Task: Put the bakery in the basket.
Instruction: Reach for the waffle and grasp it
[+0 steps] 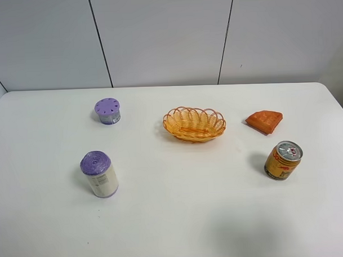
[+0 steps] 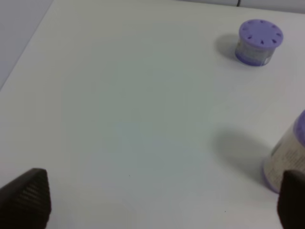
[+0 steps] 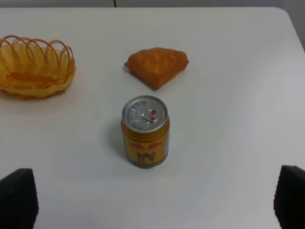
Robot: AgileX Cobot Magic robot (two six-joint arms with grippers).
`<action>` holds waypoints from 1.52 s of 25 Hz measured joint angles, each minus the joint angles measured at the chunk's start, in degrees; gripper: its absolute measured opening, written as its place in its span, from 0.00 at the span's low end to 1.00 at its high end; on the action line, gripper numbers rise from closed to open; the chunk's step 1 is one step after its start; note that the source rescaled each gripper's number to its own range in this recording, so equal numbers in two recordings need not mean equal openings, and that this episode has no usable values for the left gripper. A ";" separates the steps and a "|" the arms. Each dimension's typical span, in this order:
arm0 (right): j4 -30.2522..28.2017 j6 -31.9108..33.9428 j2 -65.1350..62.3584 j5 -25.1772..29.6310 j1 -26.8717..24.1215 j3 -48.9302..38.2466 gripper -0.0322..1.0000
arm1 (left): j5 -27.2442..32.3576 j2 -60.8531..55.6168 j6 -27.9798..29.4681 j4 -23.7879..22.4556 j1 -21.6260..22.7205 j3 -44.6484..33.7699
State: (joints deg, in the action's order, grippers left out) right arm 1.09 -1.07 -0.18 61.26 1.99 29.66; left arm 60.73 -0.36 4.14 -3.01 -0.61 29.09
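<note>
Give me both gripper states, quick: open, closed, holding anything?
Left gripper: open, fingertips wide apart, holding nothing.
Right gripper: open, holding nothing; the gold can stands ahead of it, not touched.

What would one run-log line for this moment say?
stage: not started | bakery: right of basket, untouched | basket: empty | left gripper: open | right gripper: open

Woven wicker basket (image 1: 194, 124) – glossy metal can (image 1: 283, 160) – matt table (image 1: 180, 218)
</note>
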 joint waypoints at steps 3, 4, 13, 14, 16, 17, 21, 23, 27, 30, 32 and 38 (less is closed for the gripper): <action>0.00 0.06 2.19 0.77 0.00 3.60 1.00 | 0.00 0.00 0.00 0.00 0.00 0.00; 0.00 0.06 3.74 1.11 0.00 4.60 1.00 | 0.00 0.00 0.00 0.00 0.00 0.00; -0.44 -2.07 21.93 1.98 0.00 14.85 1.00 | 0.00 0.00 0.00 0.00 0.00 0.00; -0.44 -2.75 23.86 2.07 0.00 16.22 1.00 | 0.00 0.00 0.00 0.00 0.00 0.00; -0.44 -4.35 28.55 2.23 0.00 18.73 1.00 | 0.00 0.00 0.00 0.00 0.00 0.00; -0.50 -5.50 30.46 2.65 0.00 20.00 1.00 | 0.00 0.00 0.00 0.00 0.00 0.00; -2.08 -8.84 39.33 4.54 0.00 24.61 1.00 | 0.00 0.00 0.00 0.00 0.00 0.00; -3.39 -10.80 43.59 5.18 0.00 26.74 1.00 | 0.00 0.00 0.00 0.00 0.00 0.00; -6.01 -16.50 50.56 5.83 0.00 31.21 1.00 | 0.00 0.00 0.00 0.00 0.00 0.00; -7.84 -20.38 56.35 7.10 0.00 34.98 1.00 | 0.00 0.00 0.00 0.00 0.00 0.00; -8.86 -22.26 60.16 8.25 0.00 37.10 1.00 | 0.00 0.00 0.00 0.00 0.00 0.00; -9.94 -26.18 72.34 8.70 0.00 44.51 1.00 | 0.00 0.00 0.00 0.00 0.00 0.00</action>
State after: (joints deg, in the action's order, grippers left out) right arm -8.86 -27.25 72.16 69.96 1.99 74.17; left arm 60.73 -0.36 4.14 -3.01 -0.61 29.09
